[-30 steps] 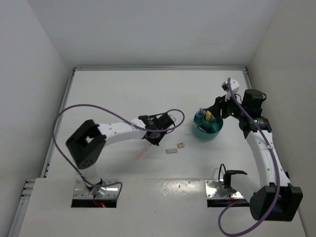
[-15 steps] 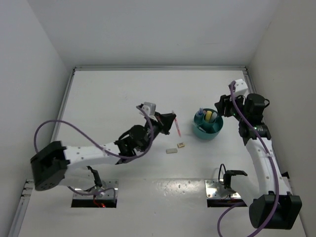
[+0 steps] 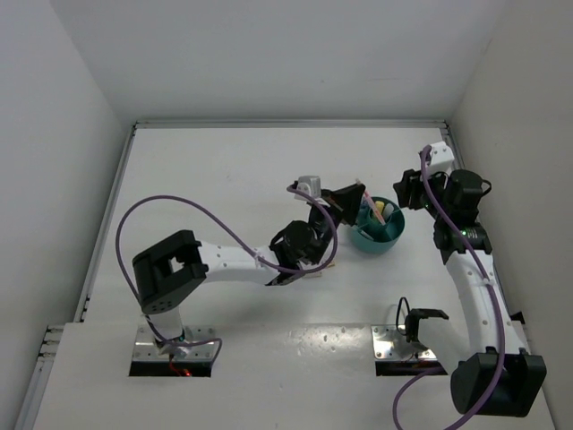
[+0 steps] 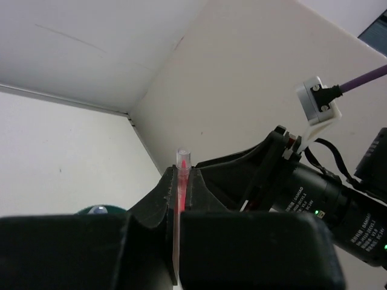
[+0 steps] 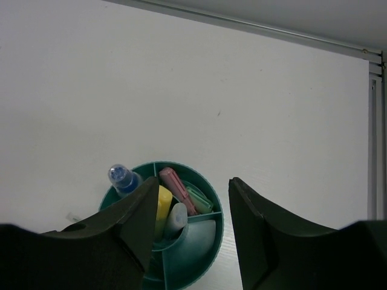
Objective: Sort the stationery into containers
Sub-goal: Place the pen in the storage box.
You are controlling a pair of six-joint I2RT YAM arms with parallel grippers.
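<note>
Left gripper (image 3: 355, 199) shut tight on pink pen (image 4: 179, 184); pen upright between fingers, tip poking above them. Gripper hangs at 10 o'clock edge of teal cup (image 3: 374, 244). Cup sits at 3 o'clock on table (image 3: 215, 179).

Right gripper (image 5: 193, 180) half open, holding nothing, above cup toward its 2 o'clock.

In cup: blue-capped marker (image 5: 123, 177), yellow highlighter (image 5: 162, 202), pink stick (image 5: 174, 183), green stick (image 5: 199, 200).
</note>
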